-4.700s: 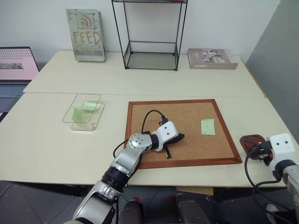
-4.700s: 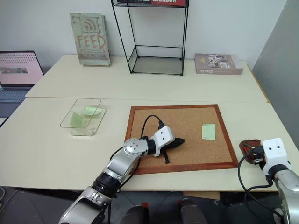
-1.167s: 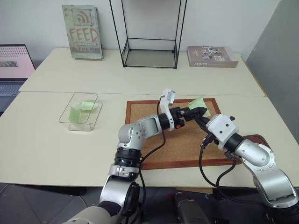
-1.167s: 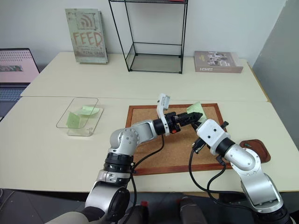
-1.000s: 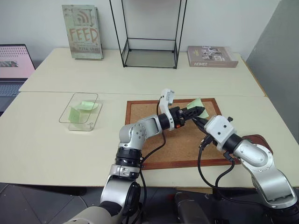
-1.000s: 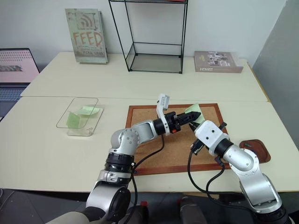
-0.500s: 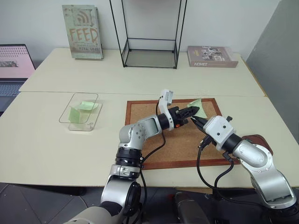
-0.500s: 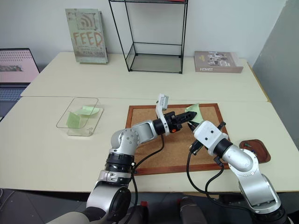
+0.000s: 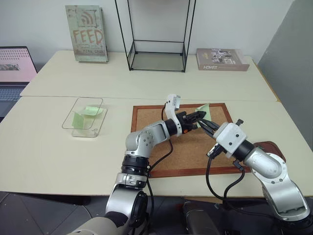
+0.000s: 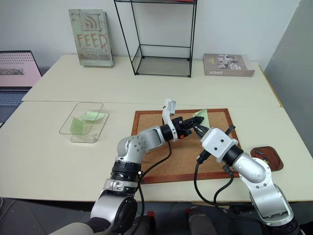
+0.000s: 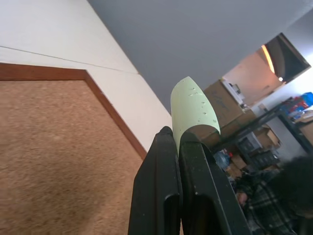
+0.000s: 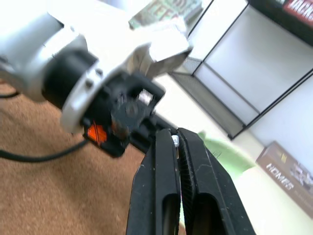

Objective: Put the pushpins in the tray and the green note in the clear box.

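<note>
Pale tabletop (image 9: 49,147) runs under everything, with a wood-framed corkboard (image 9: 188,152) lying flat near its front edge. Above the corkboard's far right part, the left hand (image 9: 199,116) has its two black fingers pressed together on the green note (image 11: 192,108), which is lifted clear of the cork. In the left wrist view the slip stands out past the fingertips with its long axis roughly in line with the fingers, its free end curled over. The right hand (image 10: 197,129) hangs just beside the left one over the same part of the corkboard, pointing toward it; its fingers (image 12: 164,171) are closed tight, and a small pale speck sits between their tips, too small to identify. To the right of the corkboard lies the reddish-brown tray (image 10: 267,155). Well to the left of the corkboard sits the clear box (image 9: 84,116), with green slips already inside it.
</note>
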Controlling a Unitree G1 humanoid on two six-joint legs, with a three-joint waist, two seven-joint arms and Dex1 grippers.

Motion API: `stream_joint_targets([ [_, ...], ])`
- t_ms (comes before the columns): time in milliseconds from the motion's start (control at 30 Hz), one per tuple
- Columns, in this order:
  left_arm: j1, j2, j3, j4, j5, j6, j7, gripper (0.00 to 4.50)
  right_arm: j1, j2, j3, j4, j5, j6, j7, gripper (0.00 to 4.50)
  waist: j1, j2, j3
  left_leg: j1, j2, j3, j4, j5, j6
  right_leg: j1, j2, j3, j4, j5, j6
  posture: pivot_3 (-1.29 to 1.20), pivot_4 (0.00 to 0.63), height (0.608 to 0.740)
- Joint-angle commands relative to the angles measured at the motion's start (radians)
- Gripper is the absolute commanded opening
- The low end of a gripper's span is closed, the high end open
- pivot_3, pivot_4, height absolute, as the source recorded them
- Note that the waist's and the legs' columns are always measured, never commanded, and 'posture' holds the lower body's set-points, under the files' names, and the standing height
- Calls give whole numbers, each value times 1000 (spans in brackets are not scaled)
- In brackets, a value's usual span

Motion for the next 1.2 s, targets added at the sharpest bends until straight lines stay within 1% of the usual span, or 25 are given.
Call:
stream_joint_targets([
  [33, -6, 0, -19, -16, 14, -32, 3, 5, 31, 18, -84, -88, 41, 22, -19, 0, 0, 0, 0, 0, 0, 0, 0, 0, 0, 0, 0, 0, 0, 0, 0, 0, 150, 740],
  [167, 18, 30, -88, -78, 66, -98, -37, 5, 134, 41, -256, -145, 108, 163, -49, 0, 5, 0, 0, 0, 0, 0, 0, 0, 0, 0, 0, 0, 0, 0, 0, 0, 150, 740],
  [233, 35, 63, -152, -127, 109, -154, -79, 5, 202, 36, -349, -158, 121, 225, -49, 0, 10, 0, 0, 0, 0, 0, 0, 0, 0, 0, 0, 0, 0, 0, 0, 0, 150, 740],
  [333, 67, 99, -223, -195, 153, -220, -123, 5, 305, 27, -496, -140, 135, 356, -52, 0, 19, 0, 0, 0, 0, 0, 0, 0, 0, 0, 0, 0, 0, 0, 0, 0, 150, 740],
  [433, 90, 114, -253, -234, 170, -249, -135, 5, 352, 20, -592, -113, 158, 457, -48, 0, 24, 1, 0, 1, 0, 1, 0, 0, 0, 1, 0, 1, 1, -1, -2, 0, 150, 740],
  [500, 102, 134, -288, -256, 195, -284, -159, 5, 362, 17, -628, -98, 180, 509, -40, 0, 22, 1, -1, 2, 0, 2, 1, 0, 0, 1, 0, 2, 1, -2, -5, 0, 150, 740],
  [633, 121, 155, -331, -291, 222, -324, -183, 5, 363, 6, -666, -54, 213, 570, -26, 0, 20, 1, -1, 5, 0, 3, 1, 0, 0, 4, 0, 2, 1, -3, -6, 0, 150, 740],
  [867, 133, 160, -346, -303, 238, -344, -187, 5, 330, -21, -654, 38, 246, 617, -19, 0, 20, 1, -1, 5, 0, 3, 2, 0, 1, 5, 0, 3, 0, -3, -5, 0, 150, 740],
  [933, 135, 161, -347, -302, 241, -346, -187, 0, 318, -30, -643, 67, 244, 615, -23, 493, 20, 2, -1, 5, 0, 3, 1, 0, 1, 5, 0, 3, 0, -3, -5, 0, 150, 740],
  [967, 137, 162, -347, -301, 243, -347, -187, 0, 307, -32, -640, 84, 245, 614, -24, 506, 20, 2, -1, 5, 0, 3, 1, 0, 1, 5, 0, 3, 0, -3, -5, 0, 150, 740],
  [1000, 138, 163, -346, -301, 243, -348, -186, 0, 300, -38, -636, 98, 243, 611, -25, 869, 20, 1, -1, 5, 0, 3, 1, 0, 1, 5, 0, 3, 0, -3, -5, 0, 150, 740],
  [1067, 139, 164, -345, -303, 243, -347, -184, 0, 284, -47, -630, 120, 244, 613, -26, 1318, 21, 2, -1, 5, 0, 3, 1, 0, 1, 5, 0, 3, 0, -3, -5, 0, 150, 740],
  [1200, 143, 166, -343, -305, 245, -349, -180, 0, 266, -50, -627, 130, 253, 632, -30, 2356, 22, 2, -1, 5, 0, 2, 1, 0, 1, 5, 0, 3, 0, -3, -5, 0, 150, 740],
])
